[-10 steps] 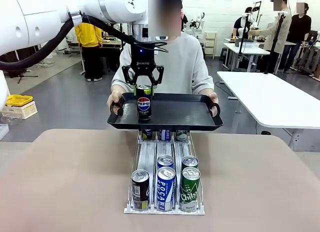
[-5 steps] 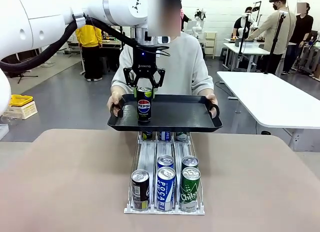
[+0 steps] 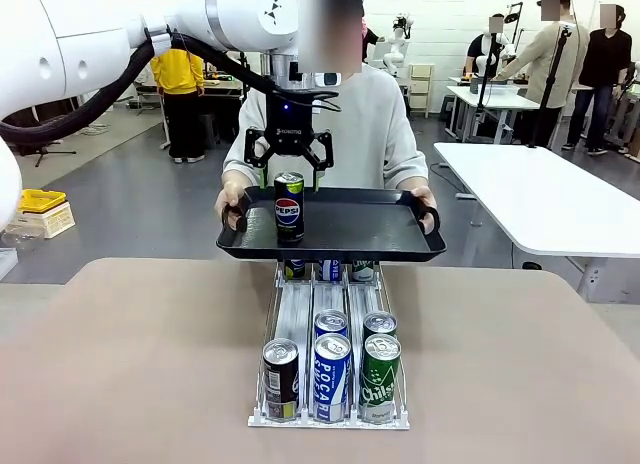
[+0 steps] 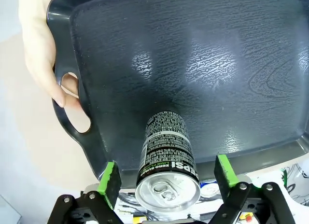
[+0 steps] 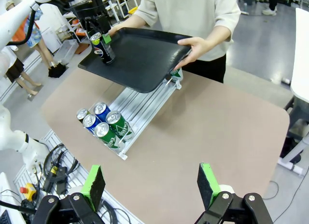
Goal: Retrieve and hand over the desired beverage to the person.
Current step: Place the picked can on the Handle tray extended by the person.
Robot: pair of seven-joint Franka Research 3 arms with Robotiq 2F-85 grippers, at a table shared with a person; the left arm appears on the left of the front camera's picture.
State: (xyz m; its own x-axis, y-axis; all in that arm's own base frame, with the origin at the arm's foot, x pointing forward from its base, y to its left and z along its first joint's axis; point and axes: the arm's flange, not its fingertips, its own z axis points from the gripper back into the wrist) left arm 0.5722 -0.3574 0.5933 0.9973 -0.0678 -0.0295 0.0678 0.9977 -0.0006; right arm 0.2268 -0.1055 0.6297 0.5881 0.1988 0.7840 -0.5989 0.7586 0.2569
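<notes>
The wide tan desk with rounded corners [image 3: 130, 364] spans the near side. At its far edge stands the person in a light grey sweatshirt [image 3: 372, 134], holding a black plastic tray with cut-out handles [image 3: 370, 229] level above the desk edge, one hand [image 3: 228, 199] on each handle. The white left robot arm [image 3: 90, 34] reaches across from the left to hang over the tray.

On the middle of the desk lies a white three-lane can rack [image 3: 297, 319]. At its front stand a black can [image 3: 280, 379], a blue Pocari Sweat can [image 3: 331, 376] and a green Chilsung can [image 3: 379, 376], with two more cans just behind.

The black Pepsi Zero can [image 3: 289, 206] stands upright on the tray near its left handle. The left claw [image 3: 290, 179] is just above it, spread wide: in the left wrist view its green pads [image 4: 110, 178] flank the can rim with a gap on both sides, gripping nothing. The right claw [image 5: 150, 184] is also spread and empty, high above the near desk edge.
</notes>
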